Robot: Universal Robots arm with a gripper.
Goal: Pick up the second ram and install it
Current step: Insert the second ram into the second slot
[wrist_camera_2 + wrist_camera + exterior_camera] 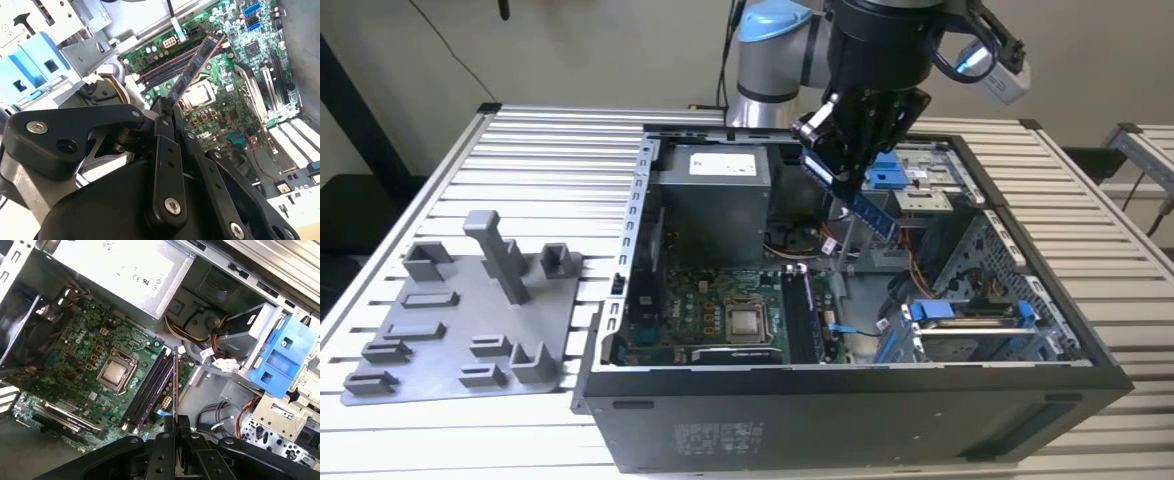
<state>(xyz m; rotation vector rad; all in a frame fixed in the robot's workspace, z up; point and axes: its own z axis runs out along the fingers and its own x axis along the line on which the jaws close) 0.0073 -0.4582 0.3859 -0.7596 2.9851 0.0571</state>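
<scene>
Black multi-link gripper (849, 168) clamped on the second ram (870, 205) (a long, thin dark memory stick) held tilted over the open black computer case (854, 410), well above the long black motherboard slots (150, 387) — lowered askew, I'd say, a corner could jam on a slot edge.

Exterior view overlooks case (854, 425); wrist views share motherboard (240, 65) (70, 350)

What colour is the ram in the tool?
The second ram is blue with dark chips; second wrist view shows it best.
</scene>
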